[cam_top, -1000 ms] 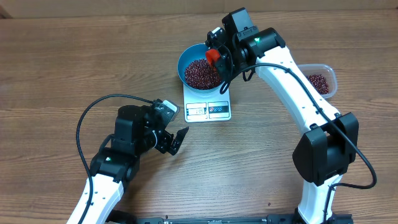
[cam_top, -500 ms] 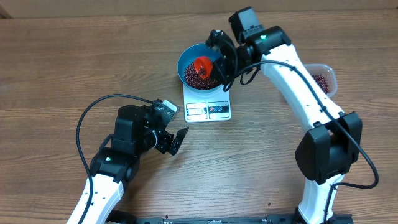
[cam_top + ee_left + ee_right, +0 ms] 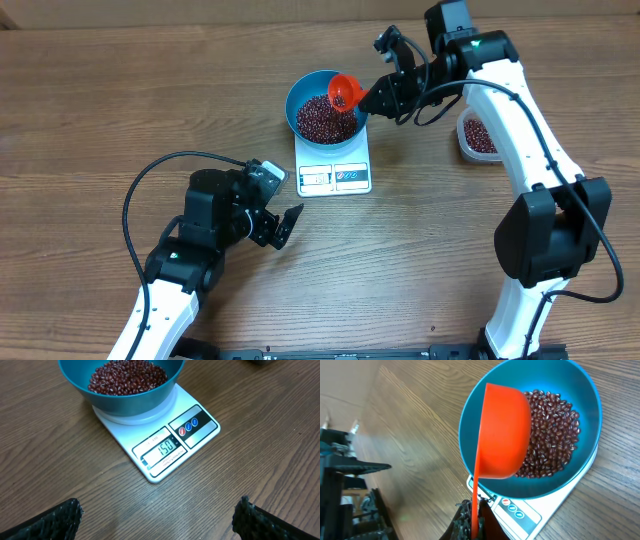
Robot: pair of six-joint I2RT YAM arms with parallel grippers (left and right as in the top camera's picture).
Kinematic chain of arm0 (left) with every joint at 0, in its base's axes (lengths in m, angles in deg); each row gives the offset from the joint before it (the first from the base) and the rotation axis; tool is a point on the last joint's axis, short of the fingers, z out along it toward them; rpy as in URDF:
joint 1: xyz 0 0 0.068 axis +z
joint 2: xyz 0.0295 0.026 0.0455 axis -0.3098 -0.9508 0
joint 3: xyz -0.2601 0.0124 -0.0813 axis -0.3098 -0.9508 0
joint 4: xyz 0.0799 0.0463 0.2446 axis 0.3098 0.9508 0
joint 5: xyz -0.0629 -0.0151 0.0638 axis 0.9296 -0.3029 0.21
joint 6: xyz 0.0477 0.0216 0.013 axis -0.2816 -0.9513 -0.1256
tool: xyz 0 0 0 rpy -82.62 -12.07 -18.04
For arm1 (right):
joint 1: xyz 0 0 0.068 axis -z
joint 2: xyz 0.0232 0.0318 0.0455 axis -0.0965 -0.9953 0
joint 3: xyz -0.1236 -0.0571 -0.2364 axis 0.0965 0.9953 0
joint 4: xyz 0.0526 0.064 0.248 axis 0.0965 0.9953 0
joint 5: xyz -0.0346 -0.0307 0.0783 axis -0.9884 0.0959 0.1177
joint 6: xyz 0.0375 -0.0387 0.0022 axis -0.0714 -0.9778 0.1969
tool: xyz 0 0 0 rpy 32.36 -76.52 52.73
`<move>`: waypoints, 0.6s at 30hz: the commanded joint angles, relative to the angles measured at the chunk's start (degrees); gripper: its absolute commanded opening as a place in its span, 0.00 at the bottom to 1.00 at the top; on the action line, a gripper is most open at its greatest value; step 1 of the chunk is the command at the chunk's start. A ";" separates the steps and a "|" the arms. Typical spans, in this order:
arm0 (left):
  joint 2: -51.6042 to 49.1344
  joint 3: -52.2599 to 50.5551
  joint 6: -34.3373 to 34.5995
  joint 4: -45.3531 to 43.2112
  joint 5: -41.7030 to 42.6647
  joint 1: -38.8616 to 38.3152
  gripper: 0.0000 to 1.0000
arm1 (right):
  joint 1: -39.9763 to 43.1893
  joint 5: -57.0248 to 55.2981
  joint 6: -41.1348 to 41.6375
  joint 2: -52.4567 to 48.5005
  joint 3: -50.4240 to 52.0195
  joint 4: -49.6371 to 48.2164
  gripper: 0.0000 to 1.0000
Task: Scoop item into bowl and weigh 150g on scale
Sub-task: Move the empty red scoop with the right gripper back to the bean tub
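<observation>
The light blue bowl (image 3: pixel 300 92) stands on the white scale (image 3: pixel 335 172) and holds a heap of maroon beans (image 3: pixel 327 120). In the left wrist view the scale (image 3: pixel 200 407) shows 150 on its display, with the bowl (image 3: pixel 125 397) and beans (image 3: pixel 127 375) above it. My right gripper (image 3: pixel 385 95) is shut on the handle of an orange scoop (image 3: pixel 346 93), held tilted above the bowl's right rim. The right wrist view shows the scoop's underside (image 3: pixel 502 435) over the bowl (image 3: pixel 570 382), with the gripper (image 3: pixel 475 522) pinching the thin handle. My left gripper (image 3: pixel 283 225) hangs open near the scale's front left, with nothing in it (image 3: pixel 160 520).
A clear plastic tub (image 3: pixel 478 135) with more beans sits right of the scale, partly hidden under my right arm. A black cable (image 3: pixel 150 180) loops behind the left arm. Bare wooden table (image 3: pixel 400 260) lies in front of the scale.
My right arm has swung right and back, lifting the scoop from over the beans to the bowl's right rim. The left arm has stayed still.
</observation>
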 commanded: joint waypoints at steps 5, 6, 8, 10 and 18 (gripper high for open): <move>-0.39 0.02 0.61 -0.11 -0.13 0.20 1.00 | 3.32 5.46 -0.20 5.16 -1.38 0.07 0.04; -0.39 0.02 0.61 -0.13 -0.13 0.20 1.00 | 3.91 5.49 -0.20 5.88 -1.38 0.28 0.04; -0.39 0.02 0.61 -0.13 -0.11 0.20 1.00 | 5.33 5.49 -0.20 7.37 -1.38 1.16 0.04; -0.39 0.02 0.61 -0.13 -0.13 0.20 1.00 | 7.10 5.49 -0.20 8.79 -1.38 2.47 0.04; -0.39 0.02 0.61 -0.13 -0.11 0.20 1.00 | 17.73 5.49 -1.31 12.59 -1.38 11.50 0.04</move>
